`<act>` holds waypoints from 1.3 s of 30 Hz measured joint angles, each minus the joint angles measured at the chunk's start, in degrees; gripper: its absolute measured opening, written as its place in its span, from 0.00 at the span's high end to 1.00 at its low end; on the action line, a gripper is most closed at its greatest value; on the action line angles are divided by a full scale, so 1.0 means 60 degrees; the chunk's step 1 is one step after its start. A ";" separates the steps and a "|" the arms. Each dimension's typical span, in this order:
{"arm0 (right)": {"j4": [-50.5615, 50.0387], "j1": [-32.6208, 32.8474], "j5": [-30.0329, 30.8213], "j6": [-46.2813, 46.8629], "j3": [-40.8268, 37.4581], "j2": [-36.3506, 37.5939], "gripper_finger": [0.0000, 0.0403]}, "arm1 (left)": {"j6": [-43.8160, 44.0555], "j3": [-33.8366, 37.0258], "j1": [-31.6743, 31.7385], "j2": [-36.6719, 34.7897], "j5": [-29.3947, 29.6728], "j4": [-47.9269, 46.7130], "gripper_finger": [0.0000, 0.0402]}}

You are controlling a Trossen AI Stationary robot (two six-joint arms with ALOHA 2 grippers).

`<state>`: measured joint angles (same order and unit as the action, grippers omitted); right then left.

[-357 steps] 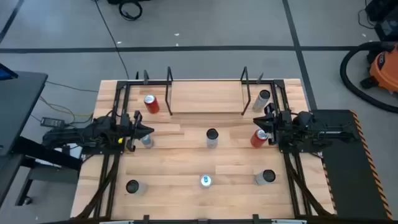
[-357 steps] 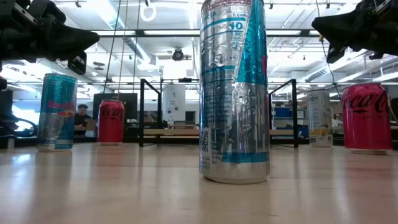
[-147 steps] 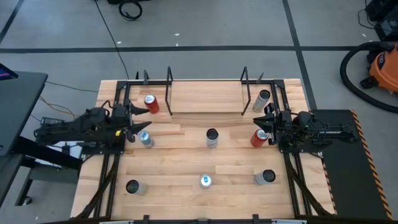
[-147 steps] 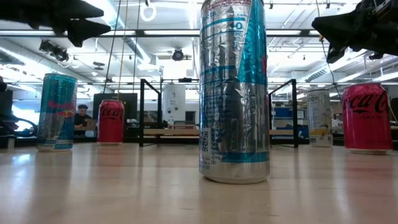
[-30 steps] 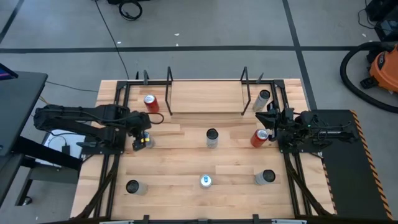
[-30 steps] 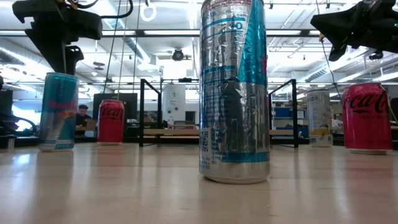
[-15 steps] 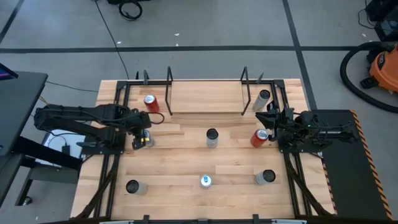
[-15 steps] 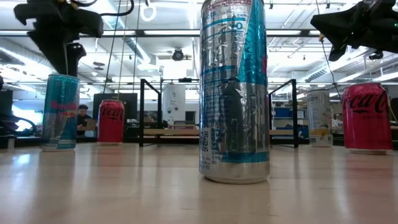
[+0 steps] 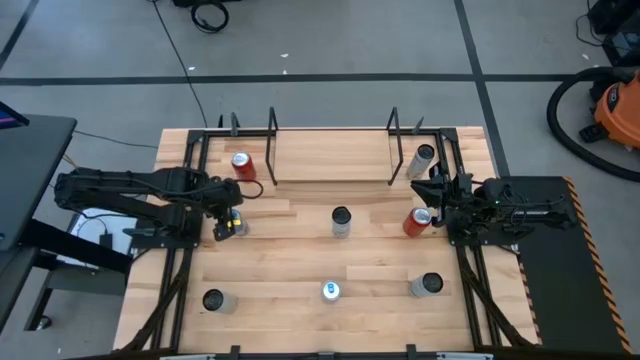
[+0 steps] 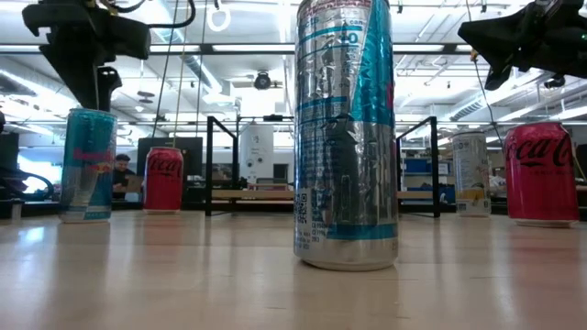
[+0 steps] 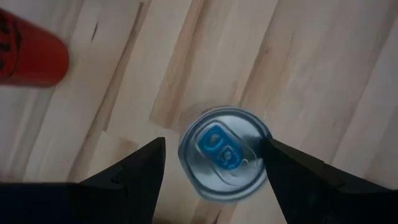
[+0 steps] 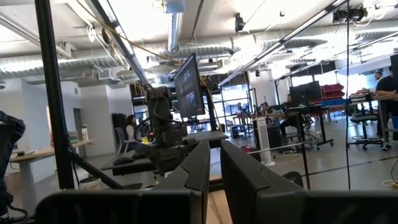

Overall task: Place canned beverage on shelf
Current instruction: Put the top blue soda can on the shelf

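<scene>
A: Since the first frame the left arm has swung round. Then its gripper pointed across the table beside the blue can; now the left gripper [image 9: 229, 224] hangs straight above that can. In the last half second nothing has changed.

B: Are the fingers on the can?

A: No. In the left wrist view the two dark fingers [image 11: 134, 177] stand wide open, one on each side of the blue-tabbed silver can [image 11: 225, 152], with a gap on the left side only, the right finger overlapping the rim in the picture. In the low view the gripper [image 10: 92, 87] is over the can's top [image 10: 88, 165], and the can stands upright on the table.

B: Where is the shelf?

A: The shelf [image 9: 332, 158] is at twelve o'clock on the table [image 9: 300, 270], with black rod uprights at both ends. No can stands on it. A red can [image 9: 243, 165] is just outside its left upright, at about ten o'clock, and a silver can [image 9: 423, 160] is just outside its right upright, at about two o'clock.

B: And the right arm?

A: The right gripper [image 9: 432, 190] waits at three o'clock, its fingers [image 12: 205, 171] pressed together and holding nothing. A red cola can [image 9: 417, 221] stands just beside it.

B: Other cans?

A: One dark-topped can [image 9: 341, 221] is at the table's centre, and three more stand along the six o'clock edge: at seven [image 9: 213, 300], six [image 9: 330, 291] and five o'clock [image 9: 428, 285].
</scene>
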<state>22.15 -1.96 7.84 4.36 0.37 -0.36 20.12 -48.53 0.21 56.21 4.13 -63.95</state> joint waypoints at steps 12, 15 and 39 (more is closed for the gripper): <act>-0.0004 0.0000 0.0000 -0.0002 0.0002 0.0000 0.88 | -0.0510 -0.0009 0.0000 -0.0018 0.0613 0.0114 0.33; -0.0004 -0.0004 0.0000 -0.0004 0.0002 0.0000 0.88 | -0.0582 -0.0194 0.0089 0.0020 0.0842 0.0053 0.33; 0.0004 -0.0001 0.0000 0.0000 0.0002 0.0000 0.88 | -0.0451 -0.0537 0.0259 0.0000 0.0810 0.0575 0.33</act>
<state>22.17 -1.96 7.84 4.36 0.38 -0.36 17.41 -51.75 1.76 56.21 8.99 -60.50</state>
